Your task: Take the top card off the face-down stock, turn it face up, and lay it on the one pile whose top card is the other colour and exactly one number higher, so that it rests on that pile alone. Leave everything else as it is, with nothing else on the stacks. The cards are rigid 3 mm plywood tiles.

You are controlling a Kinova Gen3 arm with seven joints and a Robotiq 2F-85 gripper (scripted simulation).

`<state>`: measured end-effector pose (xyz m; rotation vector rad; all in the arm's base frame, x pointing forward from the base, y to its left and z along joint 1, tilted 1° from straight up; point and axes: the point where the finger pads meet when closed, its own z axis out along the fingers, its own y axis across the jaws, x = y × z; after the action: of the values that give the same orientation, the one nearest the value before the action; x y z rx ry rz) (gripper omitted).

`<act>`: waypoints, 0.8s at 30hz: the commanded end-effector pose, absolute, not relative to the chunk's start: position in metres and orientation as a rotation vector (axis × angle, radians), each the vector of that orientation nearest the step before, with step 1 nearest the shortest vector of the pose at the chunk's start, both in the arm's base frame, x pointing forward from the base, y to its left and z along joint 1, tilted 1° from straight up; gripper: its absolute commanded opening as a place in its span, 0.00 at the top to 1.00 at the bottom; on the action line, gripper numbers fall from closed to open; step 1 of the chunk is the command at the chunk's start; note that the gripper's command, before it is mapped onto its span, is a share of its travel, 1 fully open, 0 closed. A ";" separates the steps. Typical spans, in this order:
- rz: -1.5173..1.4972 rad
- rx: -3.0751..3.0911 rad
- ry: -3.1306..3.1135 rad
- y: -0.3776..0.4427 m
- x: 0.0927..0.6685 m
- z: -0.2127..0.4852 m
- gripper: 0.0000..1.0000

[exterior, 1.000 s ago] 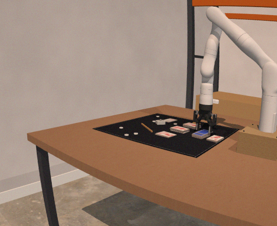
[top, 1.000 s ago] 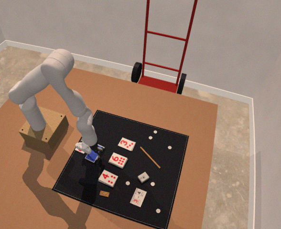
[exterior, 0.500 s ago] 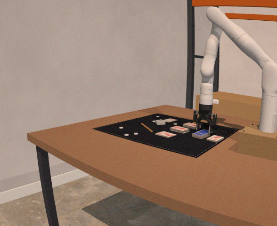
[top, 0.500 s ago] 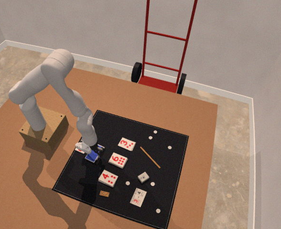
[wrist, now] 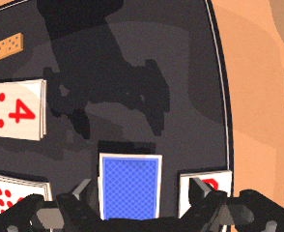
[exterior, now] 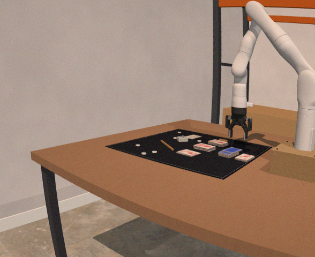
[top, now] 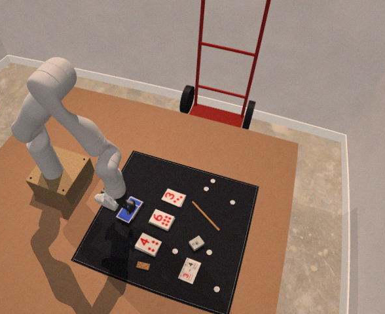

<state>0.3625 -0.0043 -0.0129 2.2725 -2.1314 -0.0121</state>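
Beneath the parted, empty jaws (exterior: 238, 135), the blue-backed stock (top: 128, 212) (exterior: 229, 152) (wrist: 130, 188), face down on black mat (top: 186, 216) (exterior: 163, 157) (wrist: 190, 63)

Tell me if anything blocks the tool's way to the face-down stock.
Nothing visible stands between the open tool and the face-down stock; the red 2 card lies beside the stock, not on it.

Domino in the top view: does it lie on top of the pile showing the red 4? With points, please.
No, the domino (top: 143, 265) (wrist: 8, 46) lies on the black mat (top: 94, 250) (exterior: 163, 161) (wrist: 200, 72), apart from that pile.
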 end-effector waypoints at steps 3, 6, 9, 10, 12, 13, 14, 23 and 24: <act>0.022 2.259 -2.185 -0.016 0.374 0.003 0.15; 0.017 2.261 -2.187 -0.016 0.374 0.003 0.15; 0.014 2.262 -2.188 -0.016 0.374 0.003 0.15; 0.010 2.264 -2.189 -0.016 0.374 0.003 0.15; 0.000 2.268 -2.193 -0.016 0.374 0.003 0.15; -0.006 2.270 -2.195 -0.016 0.374 0.003 0.15; -0.012 2.273 -2.198 -0.016 0.374 0.003 0.15; -0.102 2.311 -2.233 -0.018 0.374 0.002 0.15; -0.102 2.311 -2.233 -0.018 0.374 0.002 0.15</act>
<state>0.3739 -0.0064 0.0033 2.3409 -2.1942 -0.0905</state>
